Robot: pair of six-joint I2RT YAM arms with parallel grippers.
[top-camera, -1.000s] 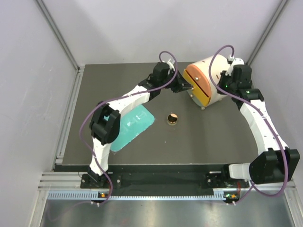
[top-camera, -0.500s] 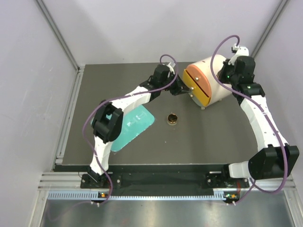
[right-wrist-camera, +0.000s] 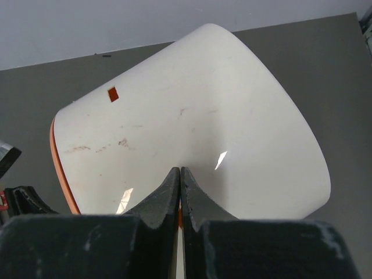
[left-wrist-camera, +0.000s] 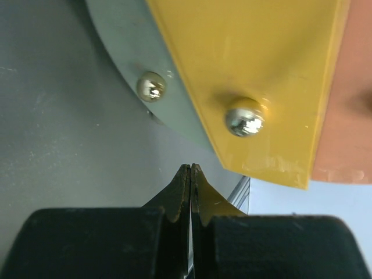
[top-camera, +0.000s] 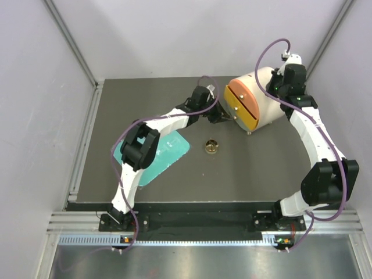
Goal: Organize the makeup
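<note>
The round gold-and-black compact (top-camera: 211,146) lies open on the dark table, apart from both arms. The peach-pink tubes and the black palettes are out of view. My left gripper (top-camera: 226,118) is shut and empty, its tips (left-wrist-camera: 190,170) just below the yellow drawer front (left-wrist-camera: 250,70) of the white drum (top-camera: 261,102), short of the round metal knob (left-wrist-camera: 244,116). My right gripper (top-camera: 274,87) is shut and empty, its tips (right-wrist-camera: 180,172) against the drum's white back shell (right-wrist-camera: 192,116).
A flat teal tray (top-camera: 160,152) lies at the left, partly under the left arm. The drum stands at the back right on small metal feet (left-wrist-camera: 151,86). Grey walls close in the table on three sides.
My right gripper has moved from the drum's right side up to its back. My left gripper has shifted slightly nearer and lower along the drawer front. The compact has not moved.
</note>
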